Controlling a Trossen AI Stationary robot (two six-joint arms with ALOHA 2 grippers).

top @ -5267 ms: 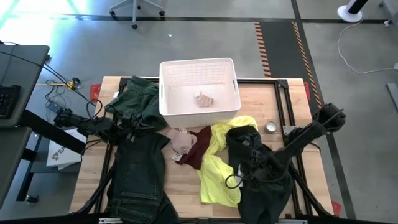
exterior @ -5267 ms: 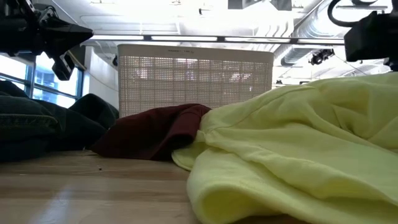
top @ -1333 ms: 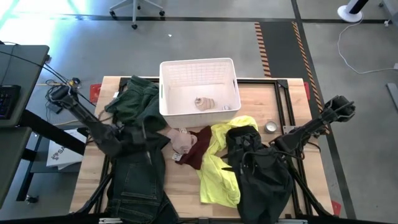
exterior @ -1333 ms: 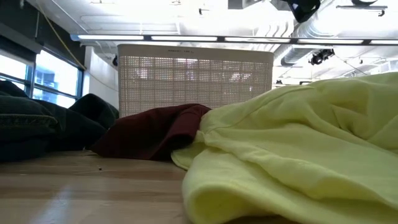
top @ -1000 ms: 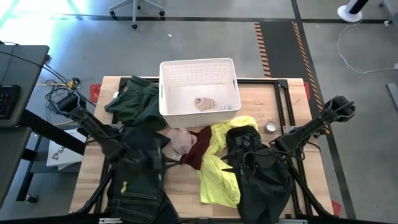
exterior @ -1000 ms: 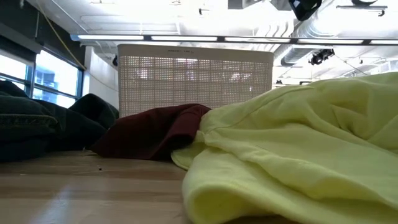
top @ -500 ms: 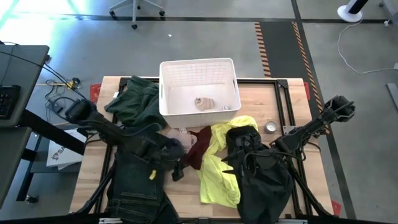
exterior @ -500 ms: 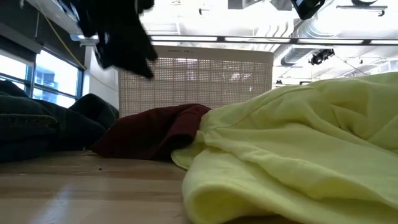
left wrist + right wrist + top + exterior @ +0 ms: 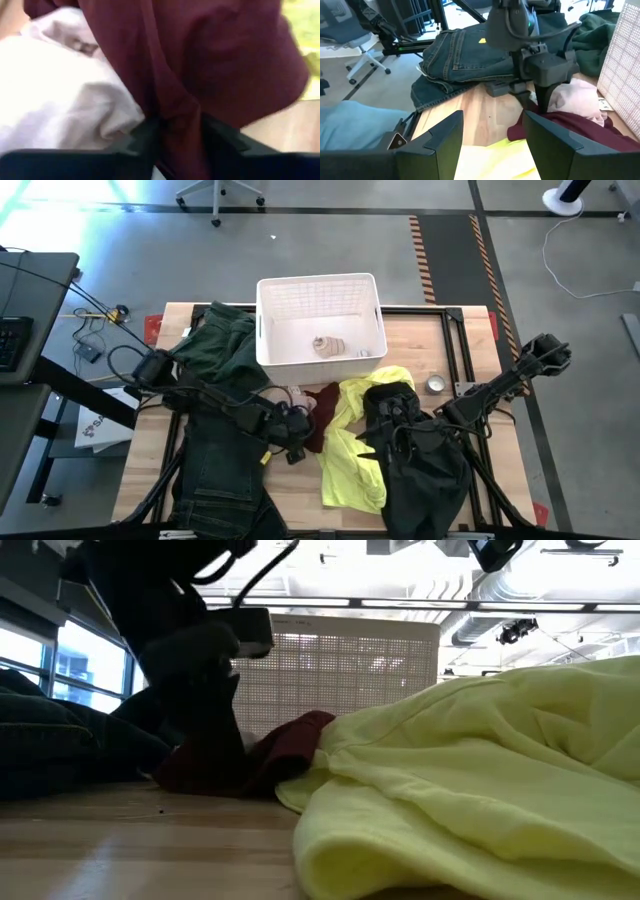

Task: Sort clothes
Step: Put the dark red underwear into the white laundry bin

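Maroon piece now pinched by left gripper, newly arrived; right gripper open, unmoved.

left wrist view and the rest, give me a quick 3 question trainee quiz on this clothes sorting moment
1. True or false: the left gripper has maroon cloth between its fingers.
2. What lies inside the white basket? A) the yellow shirt B) a small beige-pink piece C) the jeans
3. Fill in: the right gripper is ____, and it hangs over the yellow shirt.

Key
1. True. The left wrist view shows the maroon fabric pinched between the two dark fingers, beside a pale pink piece.
2. B. The beige-pink piece lies on the basket floor; the jeans lie on the table.
3. open.
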